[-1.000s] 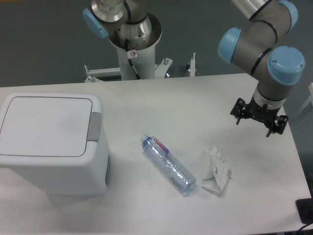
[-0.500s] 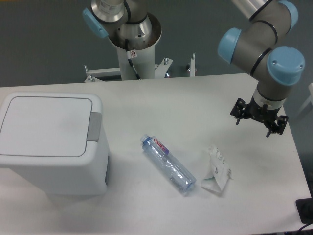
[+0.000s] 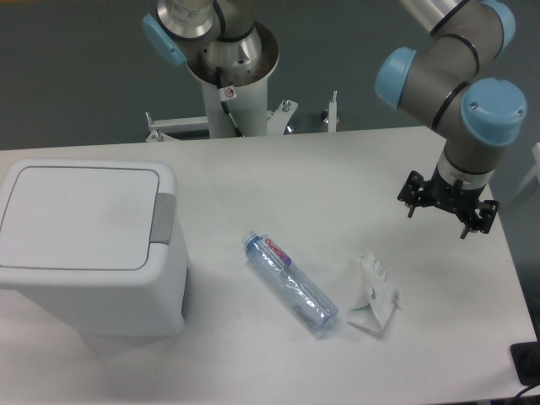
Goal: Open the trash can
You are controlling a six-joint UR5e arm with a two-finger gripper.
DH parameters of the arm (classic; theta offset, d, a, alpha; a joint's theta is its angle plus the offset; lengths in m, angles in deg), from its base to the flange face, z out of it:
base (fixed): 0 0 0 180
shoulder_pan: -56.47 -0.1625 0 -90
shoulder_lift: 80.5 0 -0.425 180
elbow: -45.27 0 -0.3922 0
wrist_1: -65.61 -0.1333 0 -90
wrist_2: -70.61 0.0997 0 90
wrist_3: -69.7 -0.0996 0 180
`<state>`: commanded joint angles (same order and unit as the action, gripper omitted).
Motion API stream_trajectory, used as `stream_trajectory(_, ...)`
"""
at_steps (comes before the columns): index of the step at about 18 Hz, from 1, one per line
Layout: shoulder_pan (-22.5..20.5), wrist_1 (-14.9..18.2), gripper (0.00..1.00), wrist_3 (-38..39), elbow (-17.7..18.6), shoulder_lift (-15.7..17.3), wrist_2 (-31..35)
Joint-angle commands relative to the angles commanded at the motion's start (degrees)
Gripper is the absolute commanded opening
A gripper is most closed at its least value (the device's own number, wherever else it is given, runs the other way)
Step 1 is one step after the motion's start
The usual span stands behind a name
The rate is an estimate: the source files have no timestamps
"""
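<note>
One trash can (image 3: 89, 245) (left edge cropped) — lid shut | fingers (image 3: 410, 209) spread, empty

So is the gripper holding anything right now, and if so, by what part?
Nothing is held. The gripper hangs empty over the right side of the table, apart from the trash can, the bottle and the wrapper.

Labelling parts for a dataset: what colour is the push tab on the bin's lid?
Grey push tab, on the boxy white plastic trash can; fixed camera view.
</note>
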<state>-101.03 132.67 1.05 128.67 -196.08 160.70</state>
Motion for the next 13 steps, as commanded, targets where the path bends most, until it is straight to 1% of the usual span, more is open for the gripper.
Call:
stream_trajectory(3, 1.1, -0.4, 1.0, 2.4, 0.0, 0.2, -0.2)
stream_trajectory(6, 1.1, -1.2, 1.0, 9.6, -0.1, 0.3, -1.0)
stream_trajectory(7, 1.1, -1.8, 1.0, 12.6, -0.2, 0.2, -1.9)
stream_trajectory(8, 1.1, -2.5, 1.0, 13.7, -0.2, 0.2, -2.5)
stream_trajectory(10, 1.3, -3.0, 1.0, 15.0, -0.2, 0.2, -4.0)
stream_trajectory(13, 1.7, -3.2, 1.0, 17.1, -0.4, 0.7, -8.9)
